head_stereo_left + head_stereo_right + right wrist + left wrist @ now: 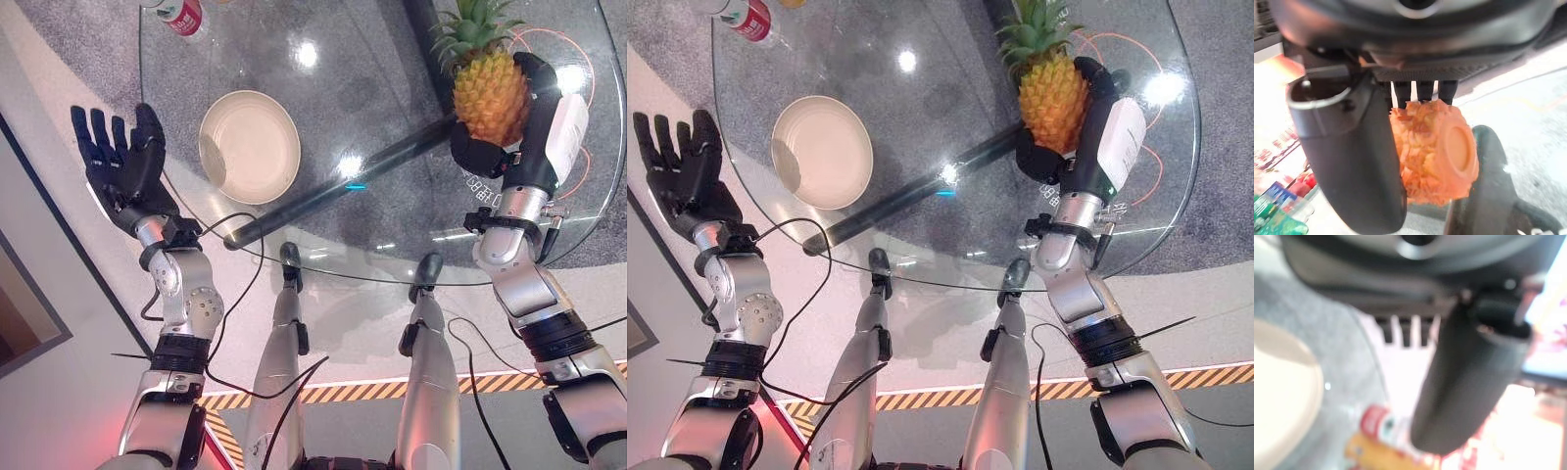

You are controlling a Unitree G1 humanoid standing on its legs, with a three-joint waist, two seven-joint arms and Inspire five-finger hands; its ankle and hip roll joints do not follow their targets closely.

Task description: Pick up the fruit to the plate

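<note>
R hand [524, 137] is upper right of the frame, fingers and thumb curled round the pineapple [490, 96], clamped on it. Fruit sits upright in the grip, green crown up toward the top edge, orange body against the palm; white cover on the back of the hand faces right. In the right wrist view the pineapple's flat base [1459, 147] faces the camera, dark thumb [1352, 161] pressed along one side, fingertips [1422, 90] showing past its far side. Pineapple is above the glass table [392, 59], well apart from the plate.

L hand [122, 162] is at the left of the frame, off the table's left rim, fingers straight and spread, holding nothing.

Plate [250, 145]: round, cream, upper-centre-left on the glass, nothing in it. It lies between the two hands, nearer the L one.

Bottle [181, 15] at the top edge, upper left of the table, red label w/ white band; print too small to read. The left wrist view shows the same red-labelled bottle [1378, 426] blurred, writing not legible, w/ something yellow-orange just beside it.

Dark bar [333, 191] runs diagonally under the glass. Thin orange cable [578, 59] loops at the upper right beneath the table.
</note>
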